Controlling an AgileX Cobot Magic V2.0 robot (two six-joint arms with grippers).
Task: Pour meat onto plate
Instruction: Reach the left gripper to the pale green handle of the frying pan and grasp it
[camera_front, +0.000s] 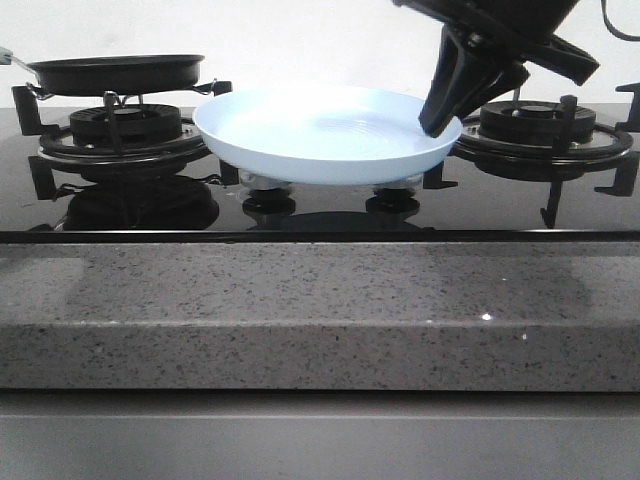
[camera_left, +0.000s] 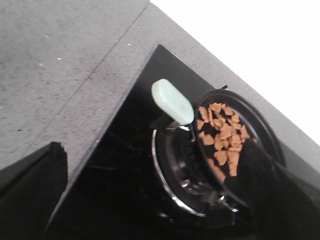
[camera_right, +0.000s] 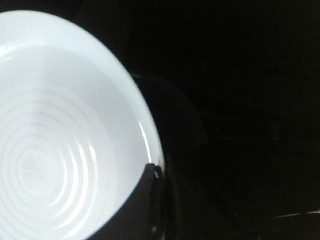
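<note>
The pale-blue plate hangs over the middle of the stove, just above two knobs. My right gripper is shut on its right rim; in the right wrist view one finger lies over the plate's rim. The plate is empty. The meat lies as light-brown chunks in a black frying pan on the left burner. It is hidden in the front view. My left gripper is open and empty, short of the pan's pale green handle.
A second burner with black grates stands at the right, behind my right arm. A speckled grey stone counter runs along the stove's front edge. A white wall is close behind the stove.
</note>
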